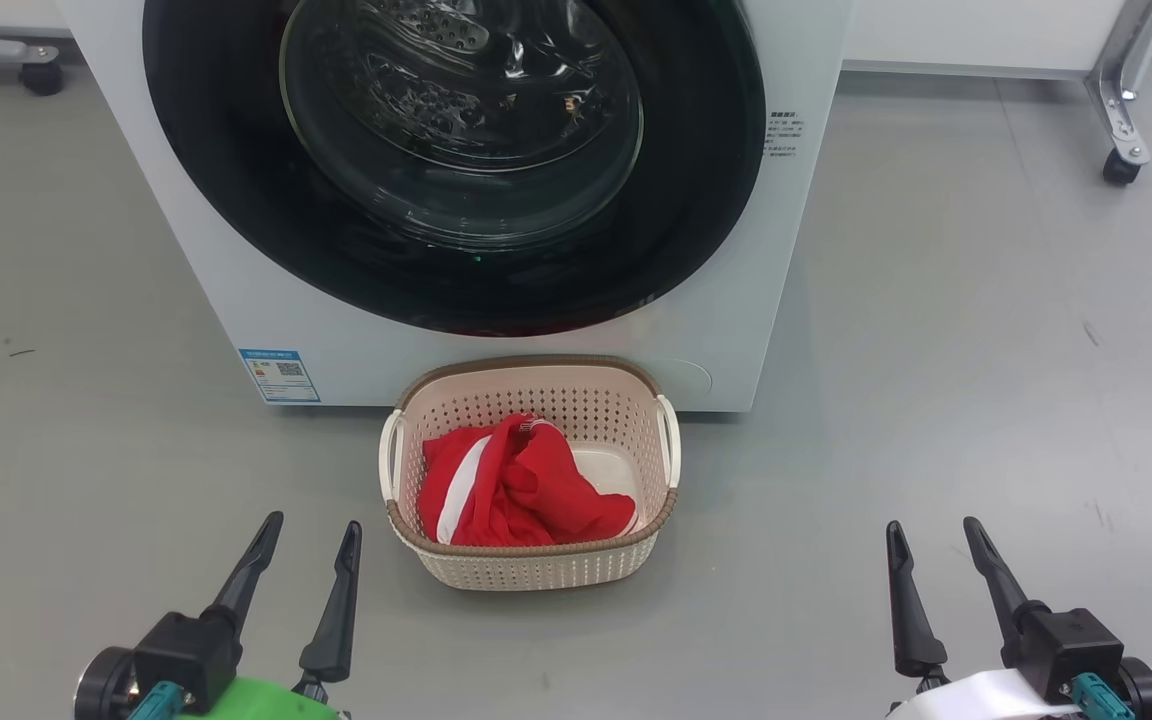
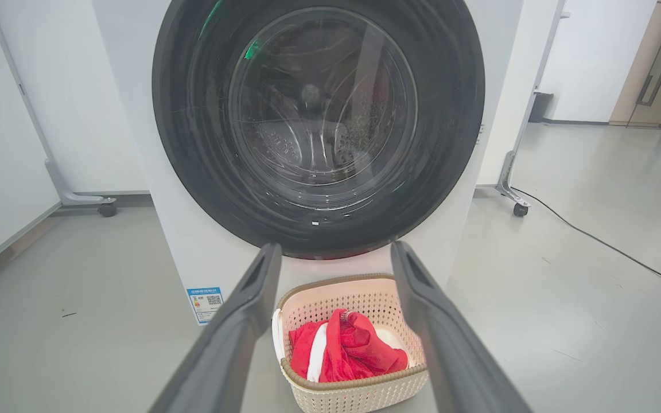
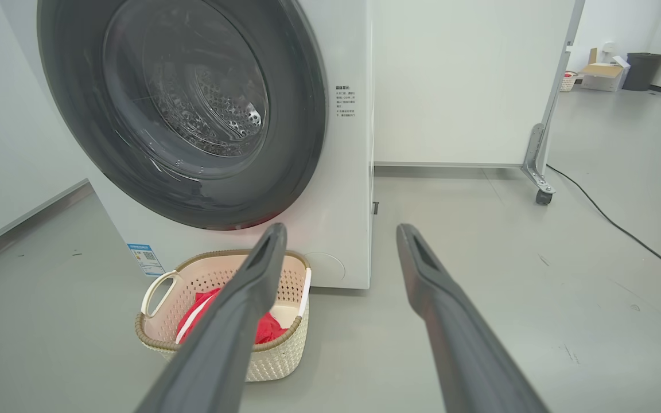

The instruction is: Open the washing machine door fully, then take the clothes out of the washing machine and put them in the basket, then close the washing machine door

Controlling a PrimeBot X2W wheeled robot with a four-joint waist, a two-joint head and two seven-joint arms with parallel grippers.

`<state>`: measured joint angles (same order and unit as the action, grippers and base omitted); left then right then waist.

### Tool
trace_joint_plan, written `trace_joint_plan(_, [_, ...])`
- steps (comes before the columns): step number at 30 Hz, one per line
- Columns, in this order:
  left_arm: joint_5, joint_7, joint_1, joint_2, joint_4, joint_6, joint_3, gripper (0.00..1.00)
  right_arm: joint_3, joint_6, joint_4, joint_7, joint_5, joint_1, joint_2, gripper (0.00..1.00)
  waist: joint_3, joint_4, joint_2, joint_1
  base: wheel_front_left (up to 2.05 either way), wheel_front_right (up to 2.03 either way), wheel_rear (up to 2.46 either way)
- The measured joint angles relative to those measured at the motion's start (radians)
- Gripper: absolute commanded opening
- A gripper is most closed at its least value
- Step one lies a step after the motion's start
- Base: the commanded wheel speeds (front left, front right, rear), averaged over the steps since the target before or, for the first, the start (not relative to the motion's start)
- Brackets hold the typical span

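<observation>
The washing machine (image 1: 186, 250) (image 2: 193, 252) (image 3: 348, 189) stands white ahead of me, and its door (image 1: 696, 180) (image 2: 319, 123) (image 3: 184, 109), black-rimmed with a glass bowl, lies flush against the front. The cream basket (image 1: 536, 565) (image 2: 359, 390) (image 3: 276, 355) sits on the floor right before it. The clothes (image 1: 521, 490) (image 2: 345, 353) (image 3: 267, 330), red with a white stripe, lie inside the basket. My left gripper (image 1: 314, 528) (image 2: 336, 249) hangs open, left of the basket and near me. My right gripper (image 1: 934, 528) (image 3: 339, 229) is open too, well right of the basket.
Grey floor (image 1: 986, 350) spreads on both sides of the machine. A white partition on wheeled feet (image 1: 1121, 165) (image 2: 517, 206) (image 3: 543, 195) stands behind at right, another caster (image 1: 41, 75) at left. A black cable (image 3: 623, 229) runs across the floor at right.
</observation>
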<state>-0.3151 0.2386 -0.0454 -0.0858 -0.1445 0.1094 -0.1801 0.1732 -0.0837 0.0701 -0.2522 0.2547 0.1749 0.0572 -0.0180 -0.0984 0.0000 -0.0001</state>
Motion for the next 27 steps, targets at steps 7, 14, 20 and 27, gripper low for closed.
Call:
trace_joint_plan(7, [0.000,-0.006,0.000,0.000,0.007,-0.005,-0.002,1.00,0.000,-0.007,-0.026,0.010,0.000,0.010,0.000,1.00,0.001,-0.004,0.0000,0.0000,0.00,0.00,0.00])
trace_joint_plan(14, [0.000,-0.009,-0.001,0.000,0.008,-0.005,-0.008,1.00,-0.001,-0.007,-0.046,0.019,0.001,0.024,-0.001,1.00,0.011,-0.012,0.0000,0.0000,0.00,0.00,0.00])
trace_joint_plan(20, [0.000,-0.009,-0.009,0.012,-0.041,-0.005,-0.018,0.00,0.001,-0.007,-0.001,0.019,0.001,0.026,-0.004,0.00,0.012,-0.013,0.0001,0.0000,0.00,0.00,0.00])
trace_joint_plan(27, [-0.032,-0.010,-0.028,0.017,-0.071,-0.004,-0.020,0.00,0.010,-0.005,0.020,0.019,0.030,0.043,-0.010,0.00,0.011,-0.010,0.0000,0.0000,0.00,0.00,0.00])
